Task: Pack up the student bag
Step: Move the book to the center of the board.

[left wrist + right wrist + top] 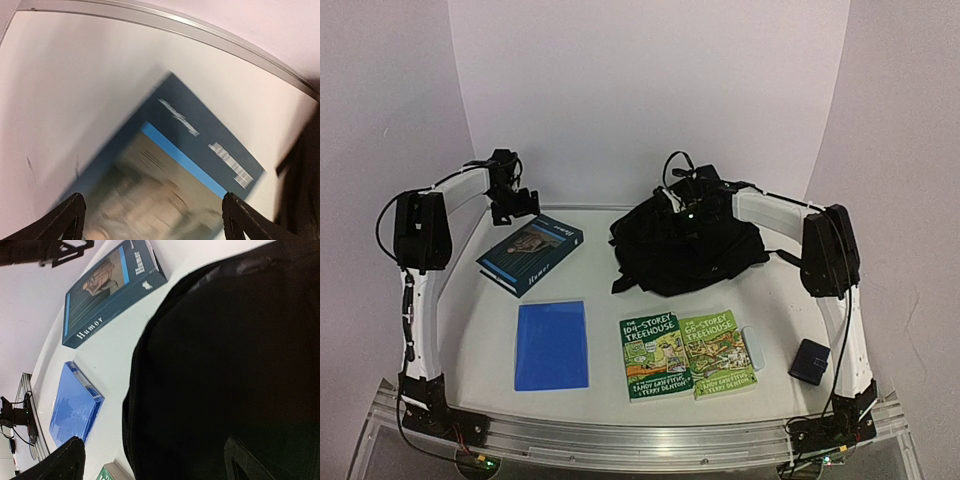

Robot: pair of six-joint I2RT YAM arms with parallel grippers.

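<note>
The student bag (688, 245) lies slumped toward the far edge of the counter (610, 300), right of the middle. The right pincer (152, 442) hangs just above its black fabric with jaws spread and nothing between them. A zip line curves along the bag's side, but whether the mouth is open cannot be told. The left pincer (152, 200), jaws also wide apart and empty, hovers over the dark blue book (530, 255) titled Humor, which lies flat toward the far left corner. That book looks like the piece in hand. It is thick and flat on the counter, so the left pincer would do best to come down at one edge and pinch across the book's thickness. The right pincer should first take hold of the bag's lip and lift it, giving the book a clear opening. The blue case (552, 345), two green books (688, 355) and small pouch (810, 360) wait along the near edge.
</note>
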